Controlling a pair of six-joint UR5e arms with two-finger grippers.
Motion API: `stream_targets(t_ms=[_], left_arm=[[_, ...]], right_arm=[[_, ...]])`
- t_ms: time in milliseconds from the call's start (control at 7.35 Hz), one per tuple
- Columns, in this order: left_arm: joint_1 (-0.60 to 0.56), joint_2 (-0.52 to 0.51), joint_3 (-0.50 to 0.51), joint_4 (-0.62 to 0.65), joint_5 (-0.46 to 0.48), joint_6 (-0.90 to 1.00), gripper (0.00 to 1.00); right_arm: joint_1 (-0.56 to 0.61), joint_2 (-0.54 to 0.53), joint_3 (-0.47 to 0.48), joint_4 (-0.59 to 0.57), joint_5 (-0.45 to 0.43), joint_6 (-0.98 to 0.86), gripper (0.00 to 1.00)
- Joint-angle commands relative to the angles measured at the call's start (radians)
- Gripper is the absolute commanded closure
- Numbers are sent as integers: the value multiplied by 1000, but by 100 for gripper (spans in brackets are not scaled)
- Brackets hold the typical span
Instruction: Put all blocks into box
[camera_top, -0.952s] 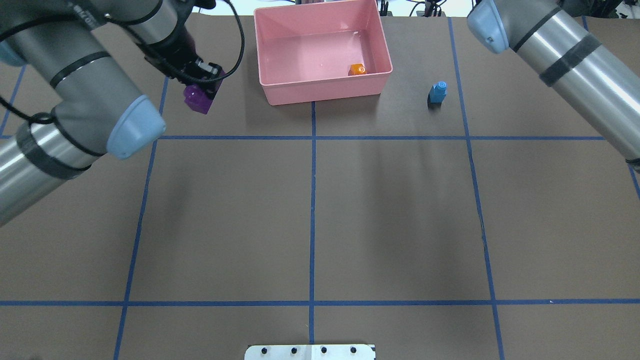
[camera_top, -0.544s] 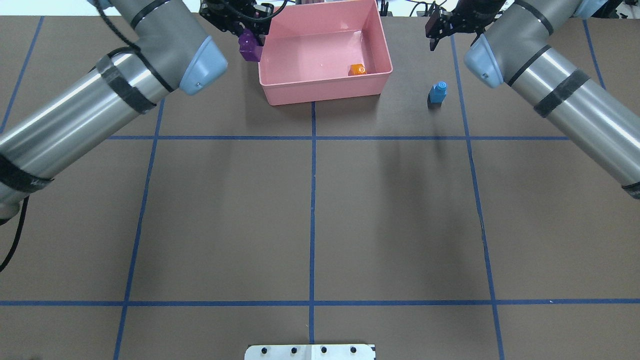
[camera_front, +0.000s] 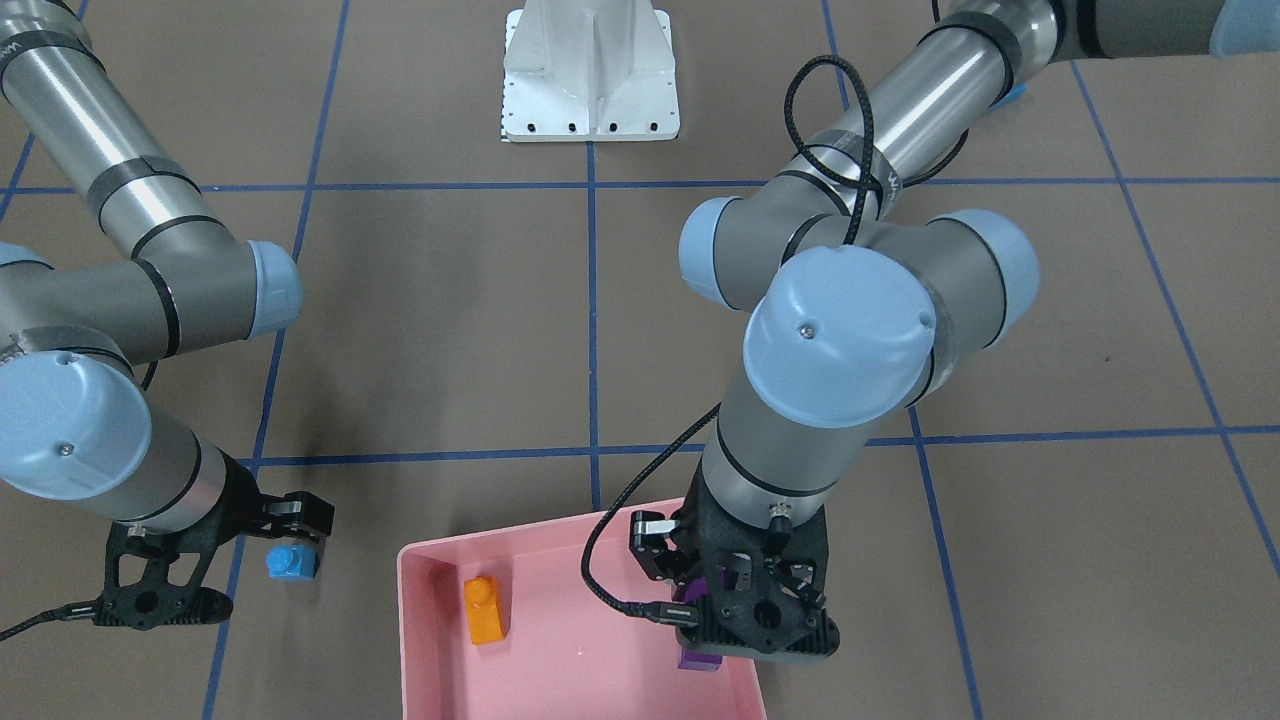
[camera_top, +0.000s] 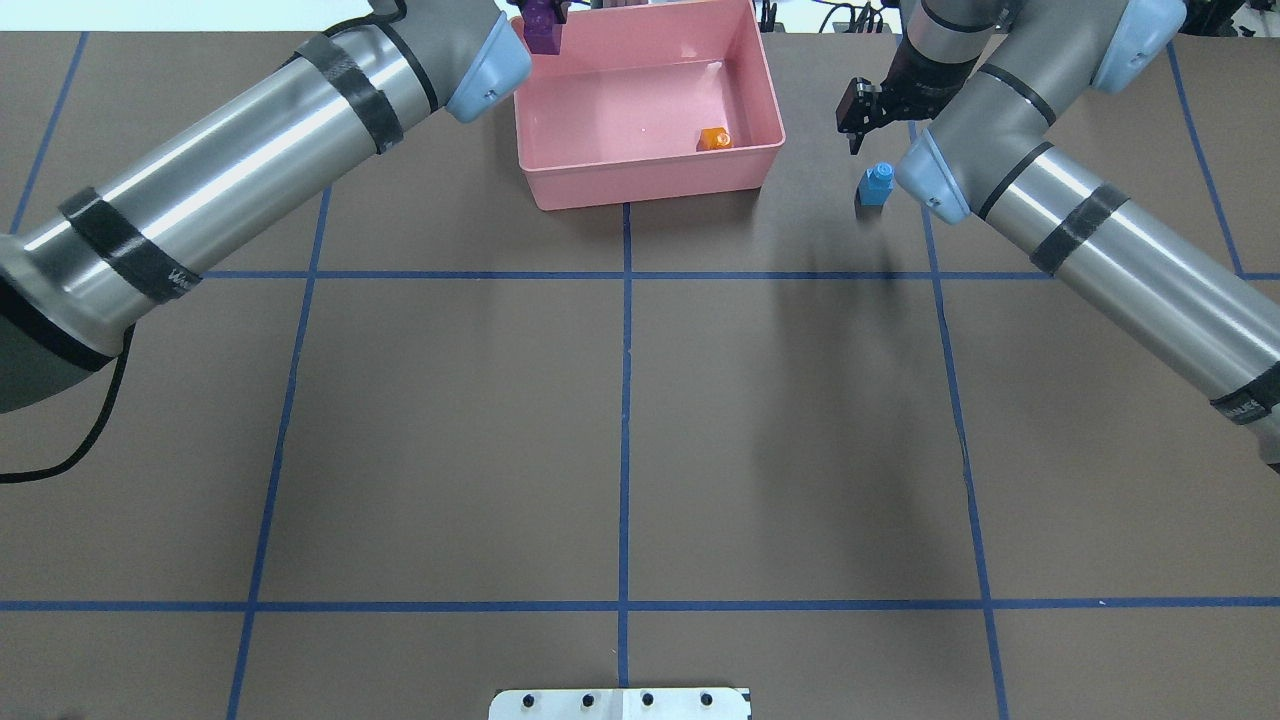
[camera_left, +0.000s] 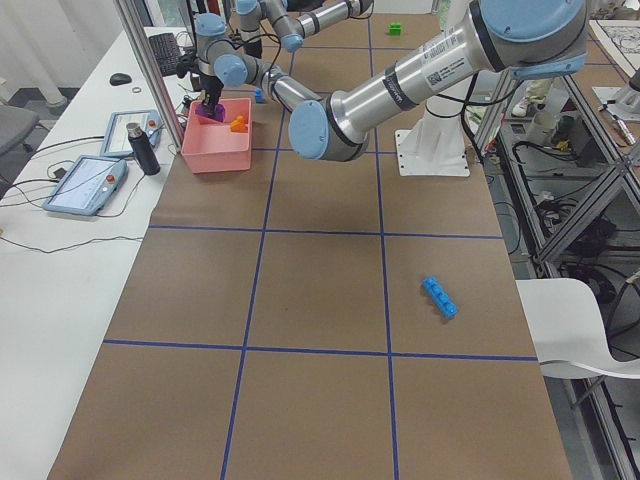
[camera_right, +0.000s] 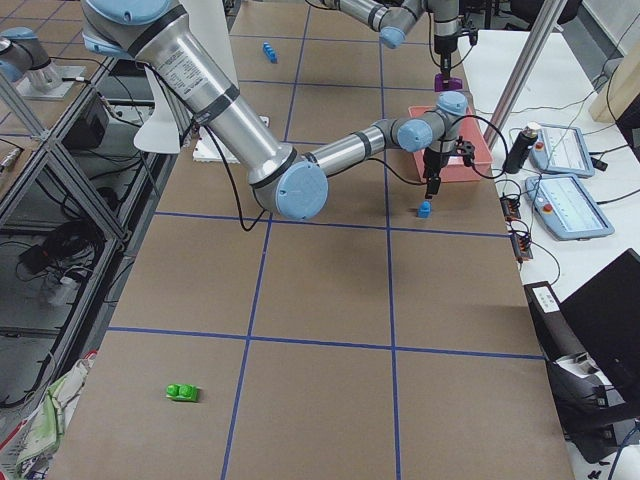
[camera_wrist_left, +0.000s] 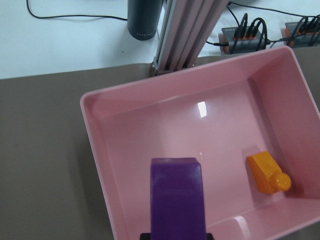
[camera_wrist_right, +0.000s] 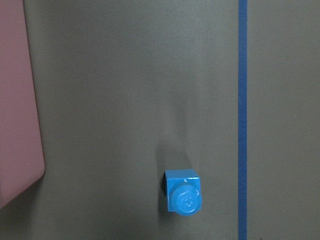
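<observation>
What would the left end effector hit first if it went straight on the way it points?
Probably the box floor, near a side wall; its held purple block would touch first.

A wide table (camera_top: 450, 420) fills the room's middle, topped in matt brown and marked into large squares by blue tape lines (camera_top: 624, 400). Even light from above leaves only soft, blurred shadows on it. Along its far edge runs a white desk (camera_left: 60, 260) carrying two tablet-like control panels (camera_left: 85, 182), a dark cylinder (camera_left: 140, 150), a keyboard (camera_left: 165, 50) and a mouse (camera_left: 120, 78). A ribbed aluminium post (camera_wrist_left: 182, 35) rises at the desk's edge, with black-and-orange cable adapters (camera_wrist_left: 245, 37) close by. Behind the table stand open metal racks (camera_left: 560, 170) full of cables, and a white chair (camera_left: 590, 330). A pale curtain (camera_left: 50, 40) hangs in one corner
</observation>
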Motion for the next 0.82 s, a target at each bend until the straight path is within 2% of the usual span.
stream_targets(t_ms=[0, 136, 408, 544, 680], left_arm=[[28, -20, 83, -58, 78, -5, 100], [48, -19, 86, -63, 117, -6, 100], [58, -19, 98, -75, 122, -5, 100], [58, -19, 98, -75, 122, -5, 100], [58, -17, 98, -75, 122, -5, 100]], right_arm=[[-6, 1, -36, 1, -31, 0, 0], [-9, 12, -76, 14, -65, 0, 0], [-14, 29, -240, 227, -74, 6, 0], [-20, 73, -280, 229, -74, 12, 0], [-23, 82, -279, 229, -70, 24, 0]])
